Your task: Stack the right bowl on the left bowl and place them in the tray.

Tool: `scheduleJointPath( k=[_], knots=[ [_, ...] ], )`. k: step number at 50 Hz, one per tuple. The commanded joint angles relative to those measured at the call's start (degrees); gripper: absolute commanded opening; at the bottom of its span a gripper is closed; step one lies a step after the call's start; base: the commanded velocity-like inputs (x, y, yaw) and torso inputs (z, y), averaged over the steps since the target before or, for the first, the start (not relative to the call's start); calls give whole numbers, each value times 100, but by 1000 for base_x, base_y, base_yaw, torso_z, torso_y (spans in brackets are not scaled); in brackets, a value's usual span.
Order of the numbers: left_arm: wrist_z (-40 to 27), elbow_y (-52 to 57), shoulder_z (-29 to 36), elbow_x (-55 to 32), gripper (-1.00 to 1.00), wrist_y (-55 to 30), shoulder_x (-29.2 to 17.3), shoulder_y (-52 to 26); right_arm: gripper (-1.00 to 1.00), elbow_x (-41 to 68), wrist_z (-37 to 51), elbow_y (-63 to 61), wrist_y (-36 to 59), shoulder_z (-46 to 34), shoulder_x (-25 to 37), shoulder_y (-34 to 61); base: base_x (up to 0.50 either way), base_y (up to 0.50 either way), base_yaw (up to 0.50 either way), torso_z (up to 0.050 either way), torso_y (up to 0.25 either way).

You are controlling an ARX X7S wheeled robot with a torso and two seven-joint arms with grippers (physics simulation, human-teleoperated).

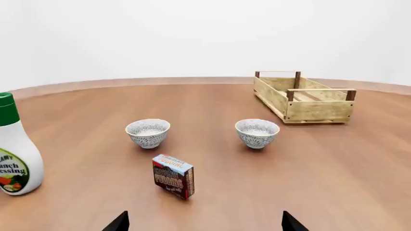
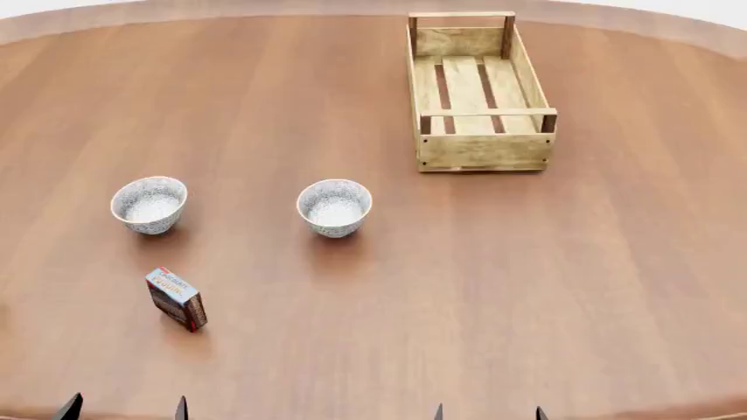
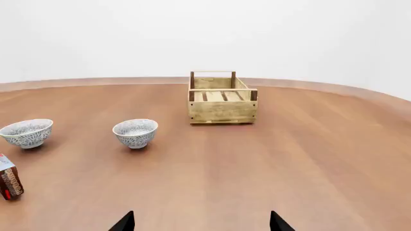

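both grippers sit low at the near edge of the wooden table (image 2: 607, 289), only their dark fingertips poking into view. left gripper (image 2: 122, 409) has its fingers spread wide, holding nothing; right gripper (image 2: 487, 412) is the same, jaws apart and empty. the left bowl (image 2: 149, 204) stands upright ahead of the left gripper, with a small red-and-blue box (image 2: 177, 298) between them. the right bowl (image 2: 334, 206) stands upright, ahead of the right gripper and off to its left. the two bowls are apart, not stacked. the tray (image 2: 482, 150) lies well beyond the right gripper, straight ahead. a ranch dressing bottle (image 1: 14, 147) stands off to the left gripper's left.
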Motion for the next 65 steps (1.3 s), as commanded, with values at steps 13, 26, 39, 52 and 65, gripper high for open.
scheduleJointPath(
  k=[13, 26, 39, 52, 65],
  knots=[
    [-355, -159, 262, -243, 100, 67, -294, -15, 100, 269, 350, -23, 65, -333, 277, 8, 0, 0, 0, 0, 0],
    [-269, -96, 133, 37, 100, -159, -213, -1, 100, 173, 240, -26, 94, -206, 173, -4, 0, 0, 0, 0, 0],
    [-347, -24, 235, -275, 100, -241, -318, 17, 100, 334, 425, -21, 56, -382, 328, -18, 0, 0, 0, 0, 0],
    [-414, 5, 327, -472, 100, -254, -422, 7, 100, 439, 545, -55, 78, -505, 427, -10, 0, 0, 0, 45, 0],
    [-504, 49, 409, -581, 100, -271, -505, 14, 100, 518, 644, -36, 56, -598, 505, 7, 0, 0, 0, 50, 0]
  ],
)
